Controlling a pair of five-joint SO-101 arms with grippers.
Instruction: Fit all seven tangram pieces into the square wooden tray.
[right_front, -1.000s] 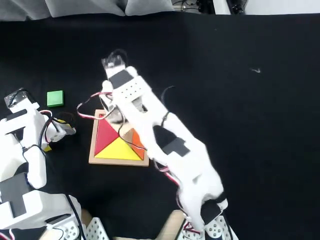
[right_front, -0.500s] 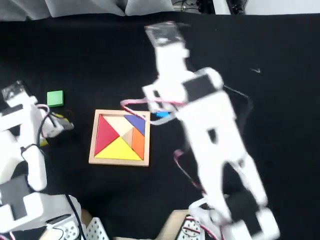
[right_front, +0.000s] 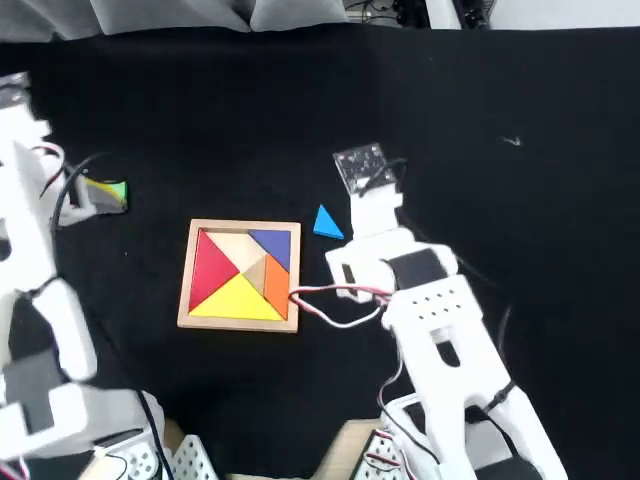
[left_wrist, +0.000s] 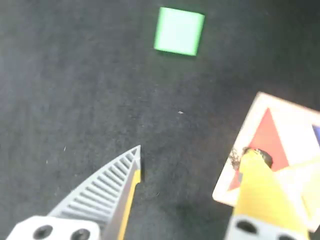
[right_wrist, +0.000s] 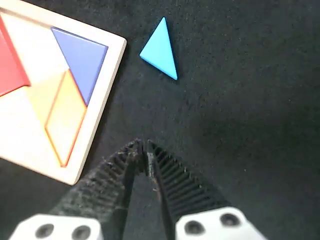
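Observation:
The square wooden tray (right_front: 186, 300) holds a red triangle (right_front: 210, 265), a yellow triangle (right_front: 237, 300), a dark blue triangle (right_front: 275, 245) and an orange parallelogram (right_front: 278, 285); bare wood shows between them. A light blue triangle (right_front: 326, 222) lies on the cloth just off the tray's far right corner. My right gripper (right_wrist: 145, 148) is shut and empty, low beside the tray's right edge (right_wrist: 95, 125), short of the light blue triangle (right_wrist: 160, 49). A green square (left_wrist: 179, 31) lies to the tray's left. My left gripper (left_wrist: 192, 162) is open and raised close by it.
Black cloth covers the table, with wide free room to the right and at the back. The right arm's red and white cable (right_front: 330, 305) trails by the tray's near right corner. The left arm's base (right_front: 60, 410) stands at the near left.
The right arm swung off the tray to the right and drew back; the light blue triangle now lies uncovered by the tray. The left arm lifted and moved towards the green square.

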